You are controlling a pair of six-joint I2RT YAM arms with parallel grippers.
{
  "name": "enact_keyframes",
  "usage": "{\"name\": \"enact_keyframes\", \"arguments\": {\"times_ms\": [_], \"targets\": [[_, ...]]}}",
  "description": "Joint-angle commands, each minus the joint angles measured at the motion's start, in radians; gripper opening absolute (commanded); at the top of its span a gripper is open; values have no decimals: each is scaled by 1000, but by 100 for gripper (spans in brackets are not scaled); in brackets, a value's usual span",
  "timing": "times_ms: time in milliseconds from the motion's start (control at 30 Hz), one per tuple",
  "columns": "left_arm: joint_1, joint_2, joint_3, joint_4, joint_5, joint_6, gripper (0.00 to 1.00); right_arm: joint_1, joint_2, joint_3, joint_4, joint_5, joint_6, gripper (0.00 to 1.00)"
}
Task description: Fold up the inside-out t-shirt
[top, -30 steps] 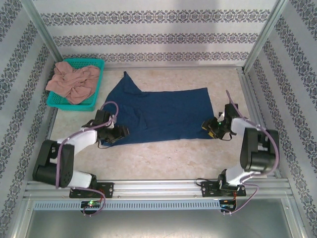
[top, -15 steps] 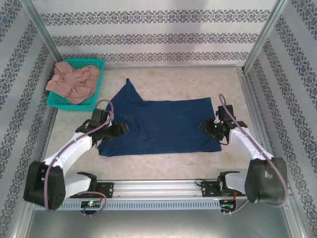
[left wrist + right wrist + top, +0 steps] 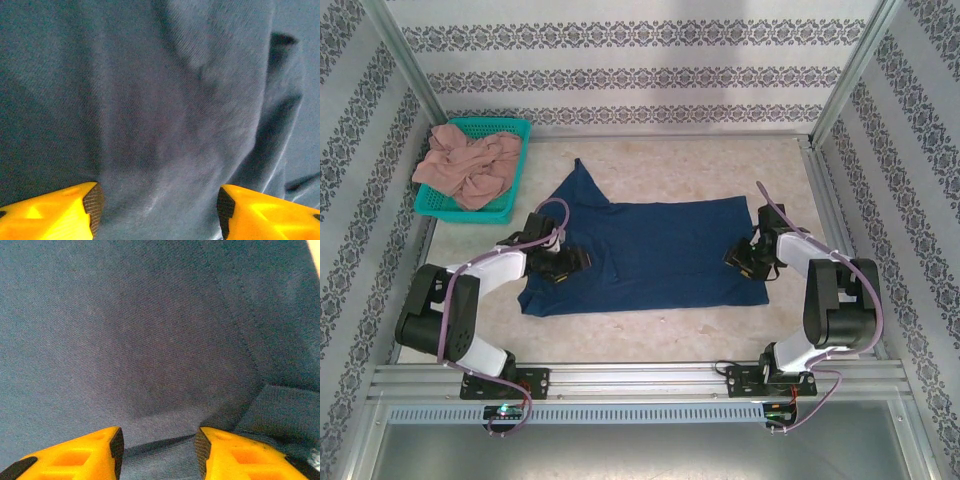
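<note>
Both arms have moved their elbows toward the far wall since half a second ago, while the shirt lies as it did then; a second ago its near left corner sat farther from the near edge.

The left gripper (image 3: 572, 263) rests on the left part of the inside-out t-shirt (image 3: 660, 250), on the side that faces the green basket (image 3: 516, 126). In the left wrist view the left gripper (image 3: 157, 205) has its yellow fingers (image 3: 70, 207) spread wide, with creased navy cloth (image 3: 165, 115) beneath and between them and nothing pinched. Its white forearm runs back, away from the basket, to a bent elbow.

The right gripper (image 3: 742, 258) sits on the shirt's right edge, the end farthest from the basket. In the right wrist view the right gripper (image 3: 159, 447) stands partly open, narrower than the left, over smooth cloth (image 3: 150, 340) with a folded edge running between the fingertips; I cannot tell whether the fingertips touch the cloth. Its arm folds back steeply to an upright elbow.

The shirt is spread flat on the table (image 3: 650, 335), just beside the basket's near right corner, with one pointed corner reaching up toward the far wall. The basket holds a crumpled pinkish garment (image 3: 468, 165), apart from the shirt.
</note>
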Motion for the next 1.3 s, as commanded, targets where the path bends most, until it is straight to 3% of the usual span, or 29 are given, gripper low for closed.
{"name": "enact_keyframes", "arguments": {"times_ms": [0,167,367,500,633,800,967,1133,1267], "targets": [[-28,-72,-98,-65,1,6,65,-19,-26,-85,-81,27,-19,46],[-55,-233,-170,-149,-26,-40,65,-24,-123,-122,-118,53,-11,46],[-53,-291,-18,-205,-126,28,66,20,-251,-64,-61,60,-23,49],[-13,-204,126,-143,-173,90,67,78,-260,25,-3,146,-57,54],[39,-19,301,-92,-168,135,70,67,-158,138,67,187,-52,58],[110,234,523,-78,-154,173,70,17,2,285,100,180,-32,64],[124,477,765,-153,-115,198,68,7,107,379,104,160,-27,65],[124,562,837,-199,-80,182,66,5,125,373,117,154,-26,65],[117,560,811,-215,-112,193,66,4,138,361,124,147,-25,65]]}}
